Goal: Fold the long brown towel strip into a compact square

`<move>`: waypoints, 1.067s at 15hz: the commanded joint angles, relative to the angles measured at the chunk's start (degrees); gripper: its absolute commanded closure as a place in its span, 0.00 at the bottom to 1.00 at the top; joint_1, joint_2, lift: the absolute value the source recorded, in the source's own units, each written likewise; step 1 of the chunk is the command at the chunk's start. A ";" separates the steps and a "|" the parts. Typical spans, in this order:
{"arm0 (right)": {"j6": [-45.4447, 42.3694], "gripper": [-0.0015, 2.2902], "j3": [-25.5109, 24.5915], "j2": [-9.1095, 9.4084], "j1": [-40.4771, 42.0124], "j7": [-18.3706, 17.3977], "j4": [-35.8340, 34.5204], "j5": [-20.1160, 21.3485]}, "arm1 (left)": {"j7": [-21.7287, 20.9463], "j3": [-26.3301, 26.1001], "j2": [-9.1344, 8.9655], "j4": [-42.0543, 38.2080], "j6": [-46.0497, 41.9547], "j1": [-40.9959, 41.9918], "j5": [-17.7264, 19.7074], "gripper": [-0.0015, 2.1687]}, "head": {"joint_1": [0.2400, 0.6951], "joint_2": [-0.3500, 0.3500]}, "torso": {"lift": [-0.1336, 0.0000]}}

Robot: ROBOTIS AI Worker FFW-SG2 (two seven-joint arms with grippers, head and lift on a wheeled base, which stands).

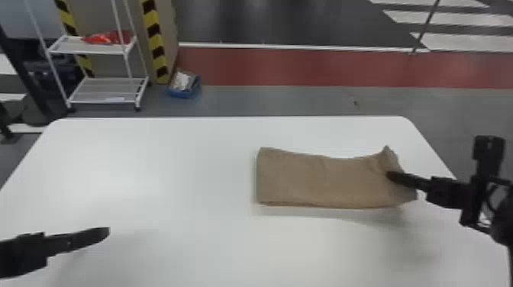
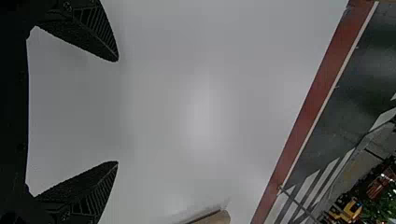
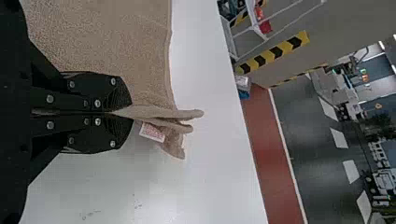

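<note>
The brown towel strip (image 1: pixel 320 181) lies on the right half of the white table, its right end lifted and bunched. My right gripper (image 1: pixel 393 176) is at that end. In the right wrist view my right gripper (image 3: pixel 122 113) is shut on a pinched fold of the towel (image 3: pixel 107 42), with a white tag (image 3: pixel 152 132) beside the fingers. My left gripper (image 1: pixel 107 231) is over the table's near left part, apart from the towel. Seen from its own wrist, my left gripper (image 2: pixel 117 112) stands open with nothing between its fingers; a towel corner (image 2: pixel 215 218) shows there.
The white table (image 1: pixel 152 171) has its far edge beyond the towel. A white wire shelf (image 1: pixel 103 89) and a blue bin (image 1: pixel 184 92) stand on the floor behind the table, toward the left.
</note>
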 commanded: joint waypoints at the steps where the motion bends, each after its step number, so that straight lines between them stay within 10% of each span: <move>1: 4.07 0.50 -3.37 -0.18 0.92 1.15 -4.33 -2.72 | -0.09 0.10 0.00 -0.02 0.00 0.02 0.00 0.05 | 1.00 0.41 | 0.07; 10: 17.43 0.50 -14.01 -3.70 0.22 3.00 -13.21 -12.39 | -0.35 -0.25 0.35 -0.10 0.00 -0.16 0.00 0.05 | 1.00 0.28 | 0.07; 16: 8.99 0.50 -1.88 6.15 0.05 1.06 -13.82 -10.28 | -0.70 0.36 0.44 -0.63 0.35 0.28 0.00 0.05 | 1.00 0.41 | 0.07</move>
